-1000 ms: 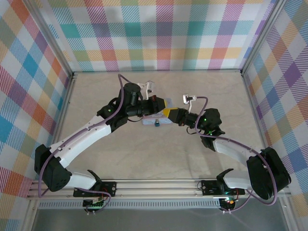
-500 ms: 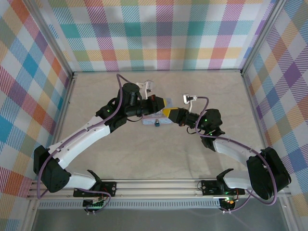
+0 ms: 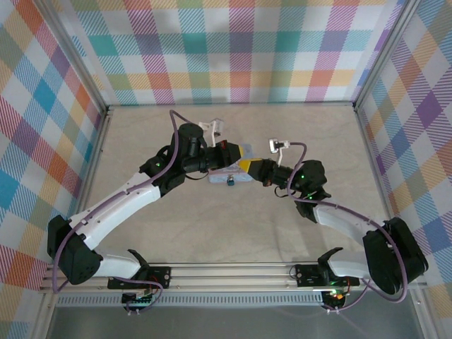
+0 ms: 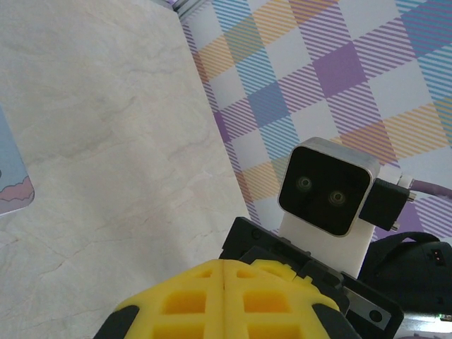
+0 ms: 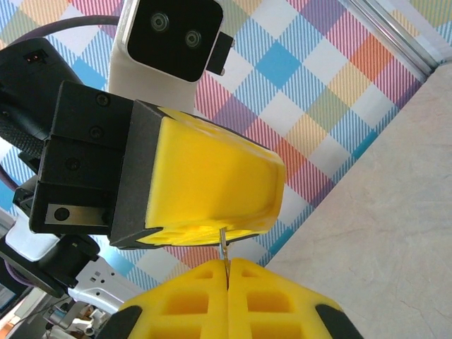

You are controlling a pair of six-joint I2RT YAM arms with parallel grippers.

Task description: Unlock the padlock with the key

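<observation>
The key (image 5: pixel 223 244) is a thin silvery sliver standing between the two yellow-tipped grippers, above the table's middle. My right gripper (image 5: pixel 227 261) is shut on its lower end. Its upper end runs into the underside seam of my left gripper (image 5: pixel 275 194), which is also shut. In the left wrist view the left gripper (image 4: pixel 224 263) has its fingers pressed together, and the key is hidden beneath them. From above, the left gripper (image 3: pixel 240 151) and right gripper (image 3: pixel 248 166) meet tip to tip. The tiny blue padlock (image 3: pixel 230 181) lies on the table just below them.
A pale-blue printed tin (image 3: pixel 220 176) lies flat under the grippers, beside the padlock; its corner (image 4: pixel 10 176) shows at the left edge. Plaid walls close the back and both sides. The right wrist's camera (image 4: pixel 328 187) sits close behind the left fingers.
My right gripper has closed onto the key. The left arm has shifted slightly left; both grippers stay together over the tin.
</observation>
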